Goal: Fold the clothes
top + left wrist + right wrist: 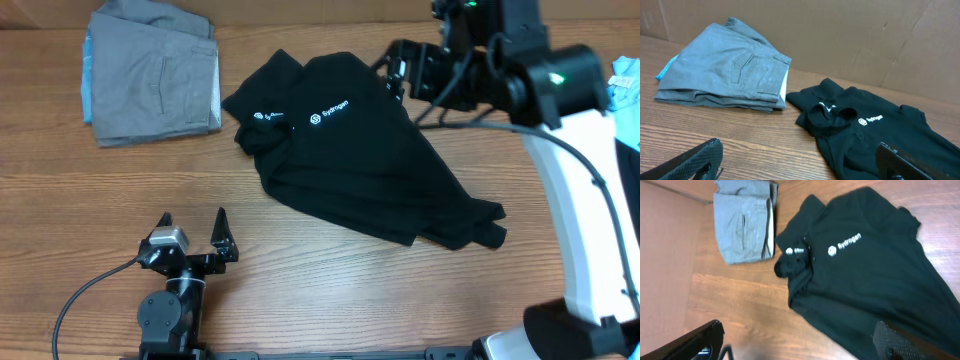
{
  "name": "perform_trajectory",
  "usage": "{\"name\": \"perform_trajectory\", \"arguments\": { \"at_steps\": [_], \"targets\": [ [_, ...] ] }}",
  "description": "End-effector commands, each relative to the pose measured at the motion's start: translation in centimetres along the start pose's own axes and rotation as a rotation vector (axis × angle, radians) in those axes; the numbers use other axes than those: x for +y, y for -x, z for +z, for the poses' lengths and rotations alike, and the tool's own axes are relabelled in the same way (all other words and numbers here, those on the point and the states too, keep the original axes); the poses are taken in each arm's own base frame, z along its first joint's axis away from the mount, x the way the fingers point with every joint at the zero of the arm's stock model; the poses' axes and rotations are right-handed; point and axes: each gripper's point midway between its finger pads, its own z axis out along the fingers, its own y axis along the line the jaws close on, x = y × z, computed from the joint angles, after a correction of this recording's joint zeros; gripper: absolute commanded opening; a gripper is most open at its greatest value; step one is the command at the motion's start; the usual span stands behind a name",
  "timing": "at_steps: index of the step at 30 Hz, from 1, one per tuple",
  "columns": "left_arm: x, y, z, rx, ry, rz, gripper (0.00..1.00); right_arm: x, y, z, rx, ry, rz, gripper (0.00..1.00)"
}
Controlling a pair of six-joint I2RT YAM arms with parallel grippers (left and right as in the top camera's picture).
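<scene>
A black short-sleeved shirt with white logo prints lies crumpled and partly doubled over mid-table, collar toward the left. It also shows in the left wrist view and the right wrist view. My right gripper hangs open above the shirt's far edge; nothing is between its fingers. My left gripper stands open near the front edge, apart from the shirt, its jaws empty. A folded grey garment lies at the back left.
The grey stack rests on a light blue piece whose edge peeks out. More light blue cloth sits at the right edge behind the right arm. A brown cardboard wall backs the table. Bare wood lies in front of the shirt.
</scene>
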Motion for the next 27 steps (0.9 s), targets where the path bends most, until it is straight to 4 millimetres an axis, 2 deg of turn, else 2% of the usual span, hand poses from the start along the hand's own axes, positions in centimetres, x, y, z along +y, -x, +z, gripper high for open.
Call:
{"name": "perform_trajectory", "arguments": {
  "at_steps": [1,10,15,23,25,27],
  "targets": [
    [0.3,0.1,0.0,-0.011,0.017,0.027,1.0,-0.7,-0.6,-0.4,0.033,-0.017,0.001,1.0],
    [0.3,0.1,0.0,-0.011,0.017,0.027,1.0,-4.8,-2.6,-0.9,0.091,-0.229,0.043,1.0],
    [0.3,0.1,0.0,-0.011,0.017,0.027,1.0,-5.9,-3.3,-1.3,0.111,-0.29,0.051,1.0],
    [0.5,0.3,0.0,-0.016,0.026,0.027,1.0,-5.8,-2.3,-1.1,0.074,-0.283,0.039,1.0],
    [-0.8,0.4,0.0,-0.017,-0.048,-0.067,1.0,-5.8,-2.3,-1.0,0.074,-0.283,0.04,1.0],
    [-3.8,0.2,-0.4,0.021,-0.219,-0.153,1.0,-5.7,-2.2,-1.0,0.071,-0.282,0.039,1.0]
  ]
}}
